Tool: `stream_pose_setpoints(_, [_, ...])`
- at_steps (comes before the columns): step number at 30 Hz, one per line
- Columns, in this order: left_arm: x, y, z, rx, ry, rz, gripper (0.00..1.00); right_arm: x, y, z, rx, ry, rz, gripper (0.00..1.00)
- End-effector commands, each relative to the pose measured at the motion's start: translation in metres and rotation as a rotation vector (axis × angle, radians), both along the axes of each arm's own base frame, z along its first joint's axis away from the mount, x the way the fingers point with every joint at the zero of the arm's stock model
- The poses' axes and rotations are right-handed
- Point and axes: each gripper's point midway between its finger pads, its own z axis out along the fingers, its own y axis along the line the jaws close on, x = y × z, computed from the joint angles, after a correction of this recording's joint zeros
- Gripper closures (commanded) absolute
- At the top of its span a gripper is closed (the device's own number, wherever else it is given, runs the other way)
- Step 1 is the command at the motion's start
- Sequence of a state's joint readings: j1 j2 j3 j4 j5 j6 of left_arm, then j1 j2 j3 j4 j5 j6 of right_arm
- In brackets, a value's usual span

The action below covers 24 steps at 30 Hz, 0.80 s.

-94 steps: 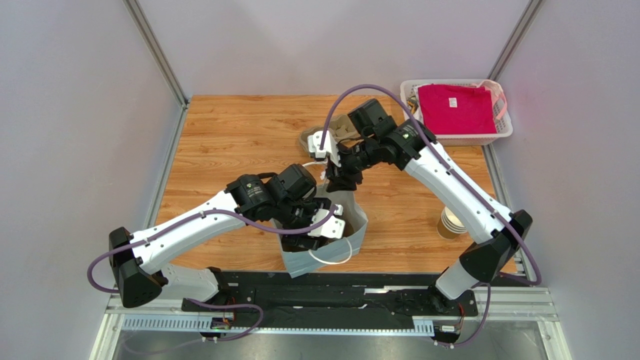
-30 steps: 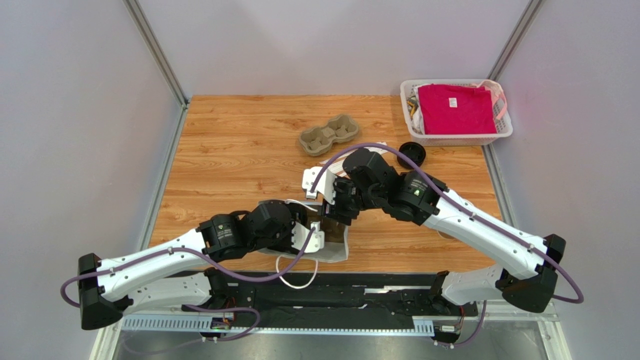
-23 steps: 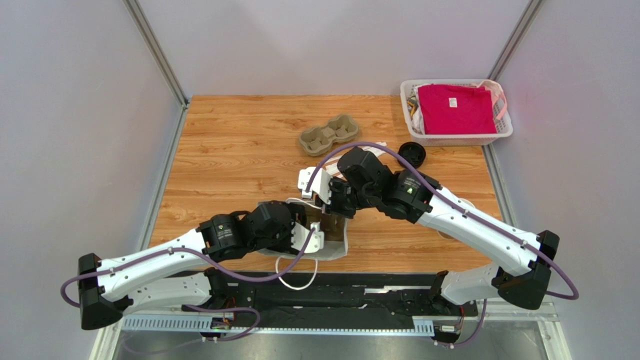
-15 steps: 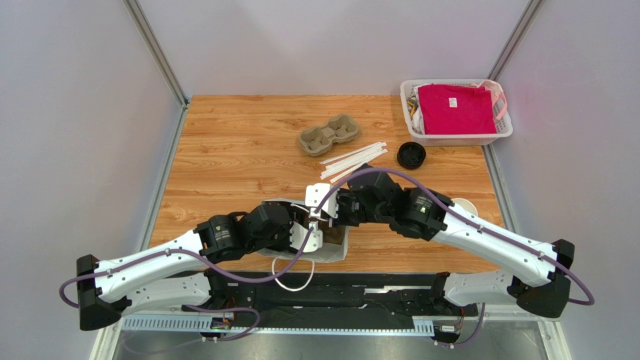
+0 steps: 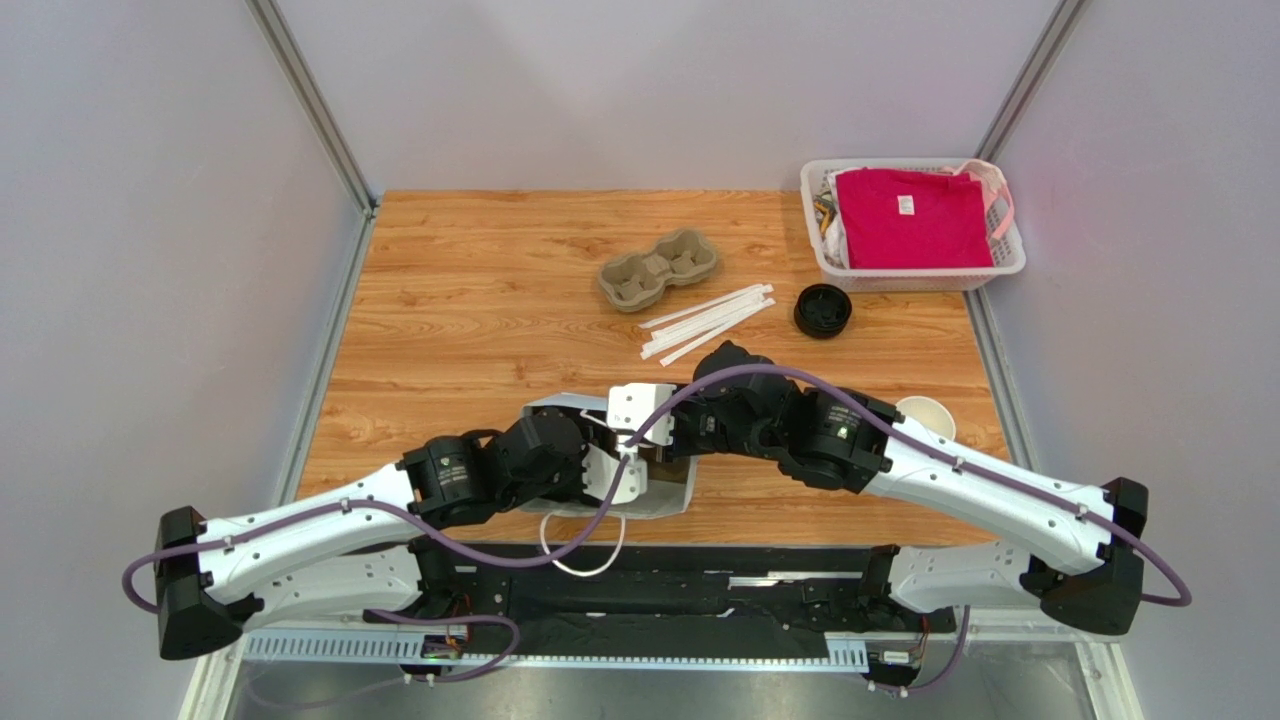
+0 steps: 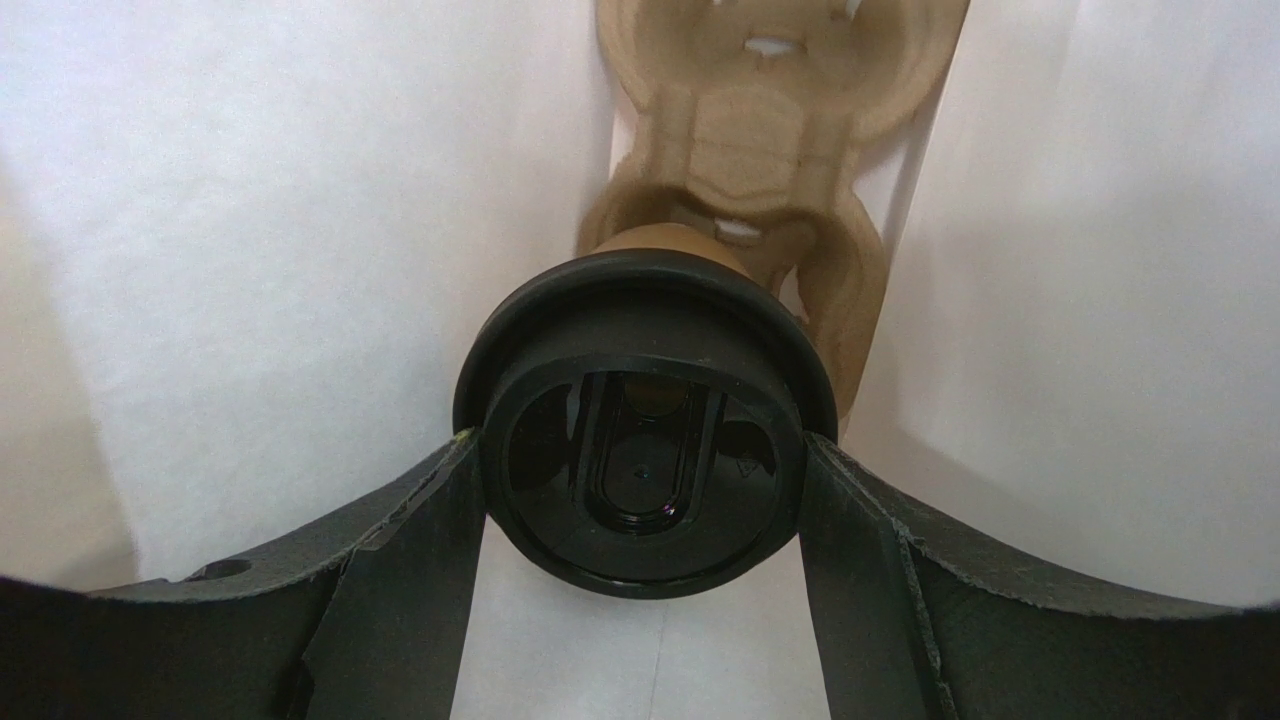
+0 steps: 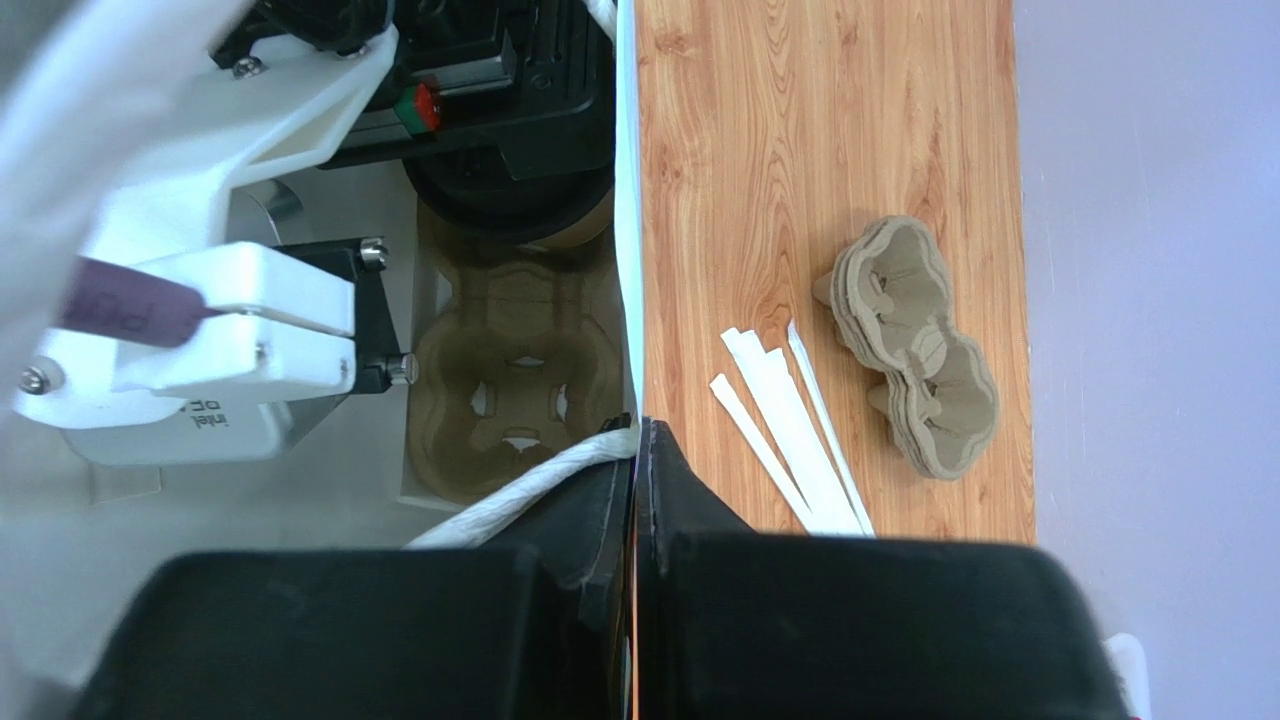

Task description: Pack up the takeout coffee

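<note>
Left gripper [image 6: 643,483] is down inside the white paper bag [image 5: 663,497]. Its fingers [image 6: 406,585] press the black lid from both sides, so it's grasping the takeout coffee [image 6: 646,435].

The coffee is inside the bag, upright, with its brown cup body at one end well of the pulp cup carrier [image 6: 769,128] lying on the bag floor. Can't tell if it's fully seated. The carrier's other well shows empty in the right wrist view.

One white rope handle [image 5: 580,549] hangs off the bag's near side.

Right gripper [image 7: 634,488] is clenched, jaws flat together on the bag's rim. The paper edge runs straight into the pinch, and the other rope handle sits just beside it.

On the wooden table [image 5: 451,300], beyond the bag:
- spare pulp carrier [image 5: 657,270]
- paper-wrapped straws [image 5: 706,321], fanned out just right of the carrier
- loose black lid [image 5: 822,311], apart from the straws
- stack of lidless paper cups [image 5: 920,416], near the right edge, partly behind the right arm
- white basket [image 5: 1016,255] in the far right corner, holding a folded pink shirt [image 5: 912,218]
</note>
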<state>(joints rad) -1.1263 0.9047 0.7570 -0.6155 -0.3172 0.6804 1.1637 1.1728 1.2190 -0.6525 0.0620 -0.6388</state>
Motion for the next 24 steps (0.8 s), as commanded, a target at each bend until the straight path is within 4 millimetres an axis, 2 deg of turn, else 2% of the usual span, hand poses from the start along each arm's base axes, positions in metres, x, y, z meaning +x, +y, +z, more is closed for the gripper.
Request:
stream_pose_setpoints(1, [0.004, -0.001, -0.016, -0.024, 0.03, 0.047, 1.0, -0.001, 0.007, 0.038, 0.129, -0.074, 0.038, 1.0])
stream_pose_setpoints(7, [0.0, -0.008, -0.031, -0.03, 0.09, 0.038, 1.0, 0.001, 0.009, 0.038, 0.15, -0.077, 0.044, 1.0])
stream_pose_setpoints(12, [-0.006, -0.012, -0.031, -0.049, 0.118, 0.004, 1.0, 0.005, 0.008, 0.041, 0.171, -0.096, 0.041, 1.0])
stream_pose_setpoints(15, [-0.002, -0.013, -0.021, -0.062, 0.093, 0.014, 1.0, 0.007, 0.007, 0.041, 0.172, -0.104, 0.038, 1.0])
stream_pose_setpoints(19, [-0.001, -0.017, 0.006, -0.107, 0.078, 0.009, 1.0, 0.009, 0.005, 0.042, 0.17, -0.114, 0.032, 1.0])
stream_pose_setpoints(24, [0.001, -0.012, 0.018, -0.105, 0.043, 0.014, 1.0, 0.013, 0.003, 0.045, 0.179, -0.143, 0.021, 1.0])
